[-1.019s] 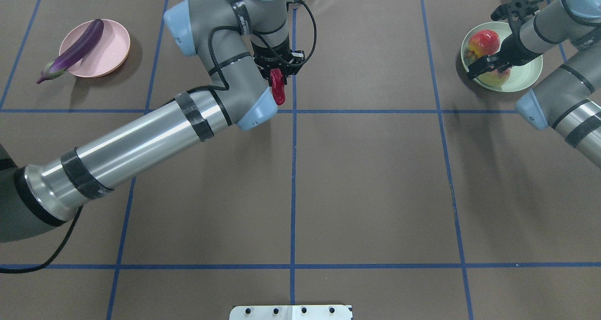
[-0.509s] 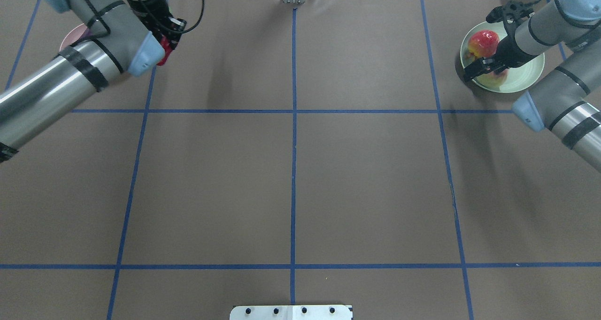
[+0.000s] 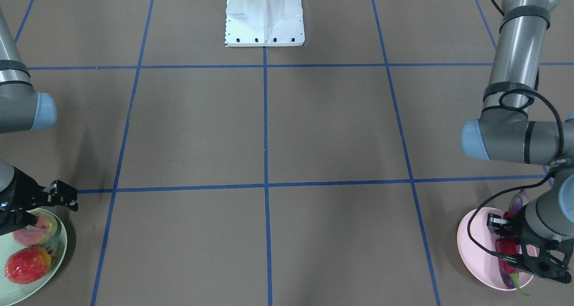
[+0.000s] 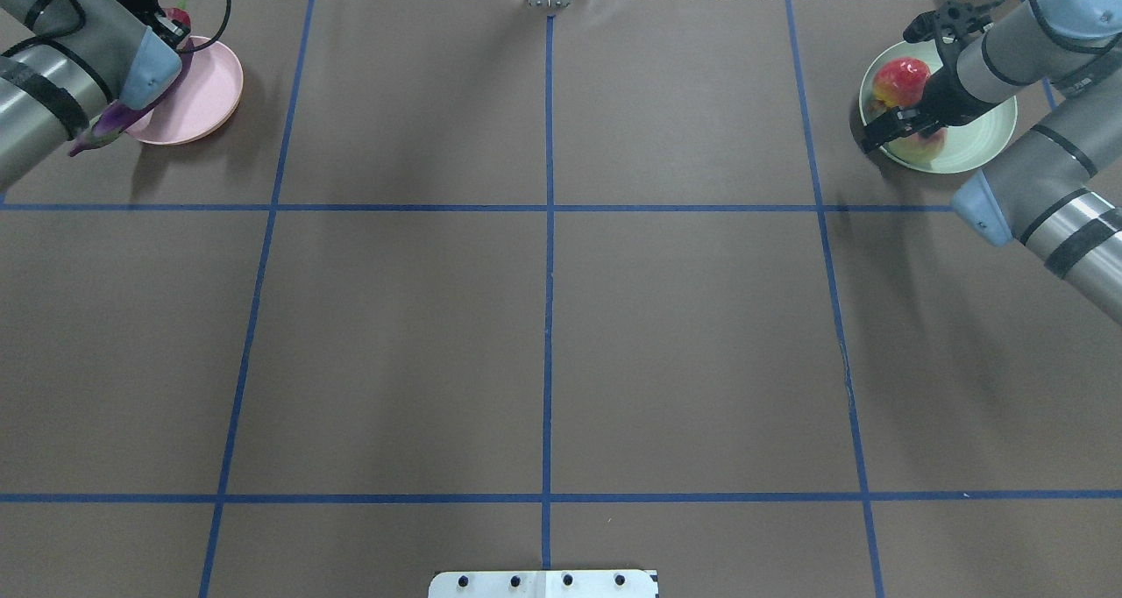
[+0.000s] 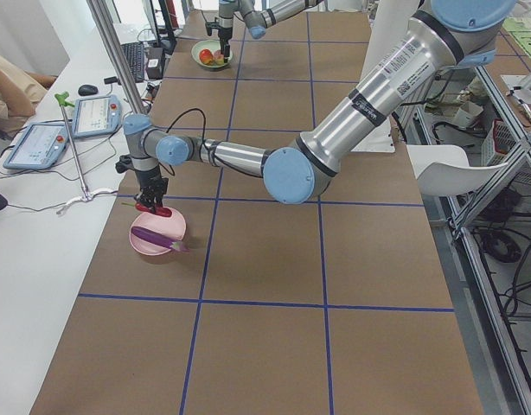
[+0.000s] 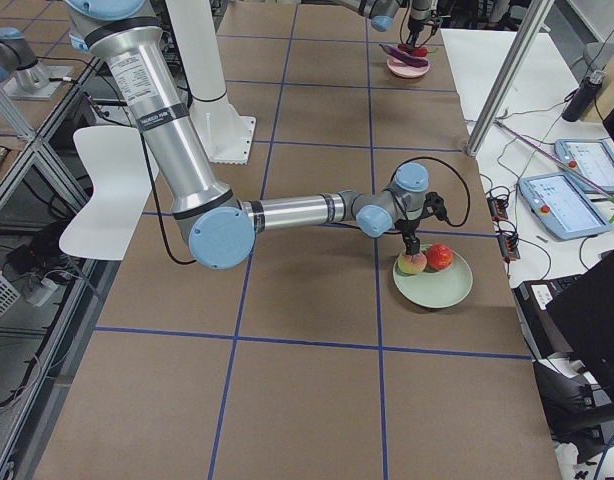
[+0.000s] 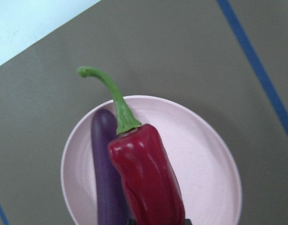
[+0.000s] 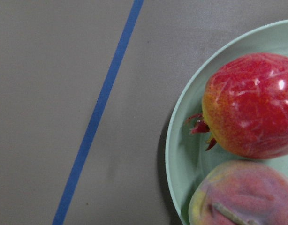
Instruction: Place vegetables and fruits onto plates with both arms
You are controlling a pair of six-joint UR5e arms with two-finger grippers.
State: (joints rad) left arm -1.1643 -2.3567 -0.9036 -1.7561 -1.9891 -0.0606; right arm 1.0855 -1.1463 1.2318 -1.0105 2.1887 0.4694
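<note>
My left gripper [image 3: 511,252] is shut on the dark-red chili pepper [image 7: 144,178] and holds it roughly level just above the pale pink plate [image 4: 206,89]. The purple eggplant [image 7: 104,178] lies across that plate, with its capped end [image 4: 92,133] sticking over the rim. On the mint green plate [image 4: 982,138] rest the red-orange crowned fruit [image 4: 903,79] and the peach [image 8: 238,197]. My right gripper [image 3: 40,207] hovers over the plate's inner edge beside the peach, with its jaws open and empty.
The white base block [image 3: 264,14] sits at the robot's side of the table. Blue tape lines [image 4: 548,274] divide the brown tabletop. Both plates stand near the far corners. Teach pendants [image 5: 97,117] lie on a white side bench beyond the far edge.
My left arm has swung left from the table's middle, carrying the chili to above the pink plate. My right gripper has stayed beside the peach.
</note>
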